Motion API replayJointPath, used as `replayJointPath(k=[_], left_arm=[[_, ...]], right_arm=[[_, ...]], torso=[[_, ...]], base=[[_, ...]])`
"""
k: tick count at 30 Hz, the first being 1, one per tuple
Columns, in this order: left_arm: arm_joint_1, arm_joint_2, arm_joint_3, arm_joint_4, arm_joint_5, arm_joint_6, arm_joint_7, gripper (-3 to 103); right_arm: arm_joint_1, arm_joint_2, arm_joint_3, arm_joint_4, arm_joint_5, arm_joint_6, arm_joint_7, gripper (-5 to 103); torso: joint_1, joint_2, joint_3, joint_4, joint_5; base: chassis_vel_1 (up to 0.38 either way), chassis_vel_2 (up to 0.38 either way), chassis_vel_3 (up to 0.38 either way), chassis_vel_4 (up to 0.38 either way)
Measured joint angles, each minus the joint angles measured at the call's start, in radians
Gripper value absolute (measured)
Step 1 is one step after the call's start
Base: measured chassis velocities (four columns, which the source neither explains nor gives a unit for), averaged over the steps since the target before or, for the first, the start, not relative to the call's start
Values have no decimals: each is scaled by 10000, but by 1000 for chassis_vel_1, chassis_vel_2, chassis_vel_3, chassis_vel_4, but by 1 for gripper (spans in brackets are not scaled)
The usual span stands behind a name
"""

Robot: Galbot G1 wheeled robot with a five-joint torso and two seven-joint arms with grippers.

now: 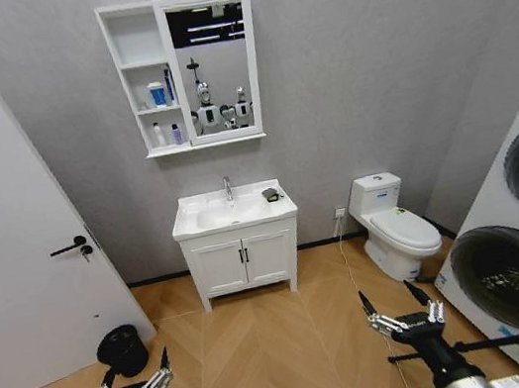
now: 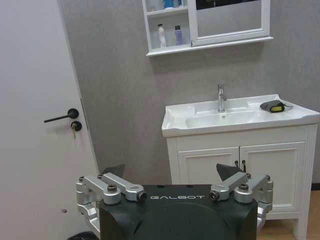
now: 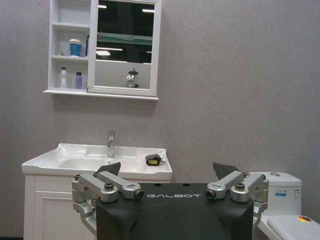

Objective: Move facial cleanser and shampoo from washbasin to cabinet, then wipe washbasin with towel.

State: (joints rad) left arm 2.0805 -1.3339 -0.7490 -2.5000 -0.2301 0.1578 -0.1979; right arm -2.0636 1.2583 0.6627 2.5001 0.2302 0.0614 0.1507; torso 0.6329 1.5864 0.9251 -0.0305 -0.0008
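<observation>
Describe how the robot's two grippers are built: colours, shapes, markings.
Both match. The left gripper and right gripper each have a glossy black housing marked GALBOT in pale letters, silver metal linkage arms with round bolted pivots on either side, and dark pointed fingertips. From the head view, each gripper sits on a black wrist with a pale cuff behind it.

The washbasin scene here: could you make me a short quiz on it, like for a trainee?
1. True or false: the towel lies on the washbasin rim.
2. Where do the two small bottles stand? A) beside the faucet B) on the cabinet bottom shelf C) on the floor
3. Fill in: the left hand and right hand are both ____ and hold nothing.

Key: 1 true; 2 B; 3 open.
</observation>
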Motion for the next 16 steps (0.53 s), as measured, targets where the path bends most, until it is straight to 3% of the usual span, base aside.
replayJointPath(k=[16], left_arm=[[0, 0, 0, 0, 0, 0, 0, 100]], right_arm=[[0, 0, 0, 0, 0, 0, 0, 100]], torso=[[2, -1, 0, 0, 1]], base=[[0, 0, 0, 0]])
